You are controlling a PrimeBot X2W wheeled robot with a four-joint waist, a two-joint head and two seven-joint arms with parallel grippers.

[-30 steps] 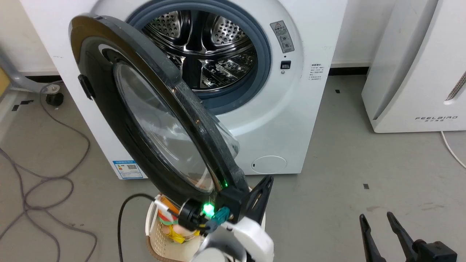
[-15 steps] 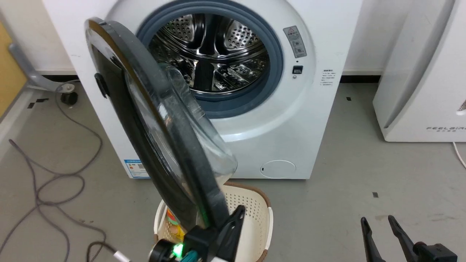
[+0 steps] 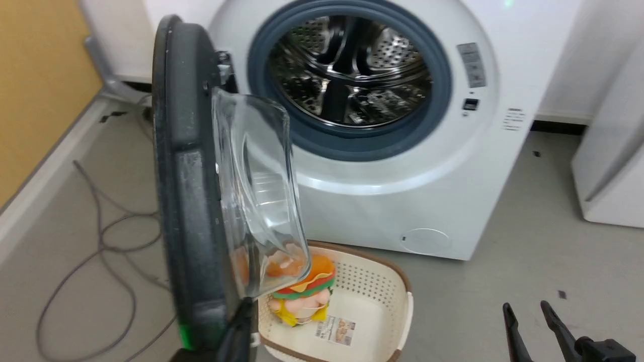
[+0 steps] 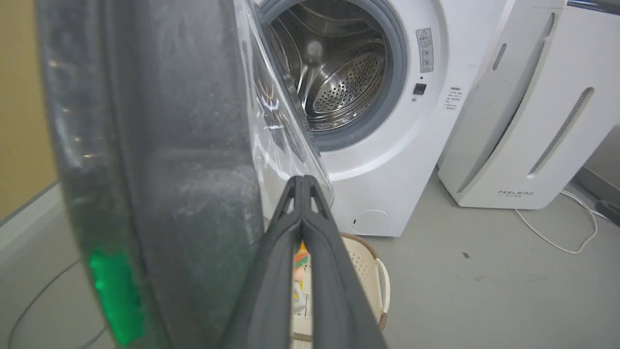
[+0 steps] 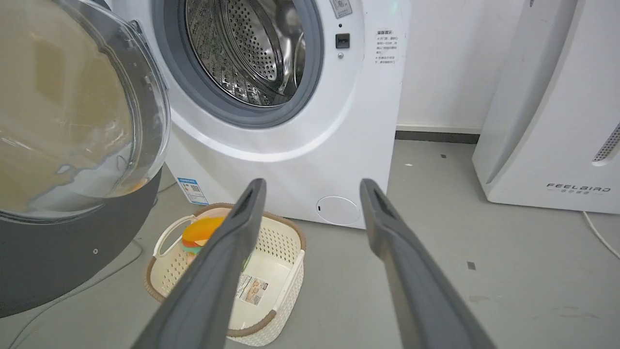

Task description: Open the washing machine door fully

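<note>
Grey floor [image 3: 528, 261], yellow wall [image 3: 35, 75], open door [image 3: 186, 201].

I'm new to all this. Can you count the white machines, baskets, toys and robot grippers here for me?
White machines: 2 (washing machine, FEELBAIRD appliance)
Baskets: 1 (cream basket)
Toys: 1 (burger toy, in the basket)
Grippers: 2 (left gripper, right gripper)
Total: 6

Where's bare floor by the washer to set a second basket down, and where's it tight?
Free: grey floor between the white front-loading washing machine, the white FEELBAIRD appliance and the right gripper. Crowded: by the lower edge of the round black glass-windowed door, with the cream perforated basket and left gripper; grey cables left of it.
</note>
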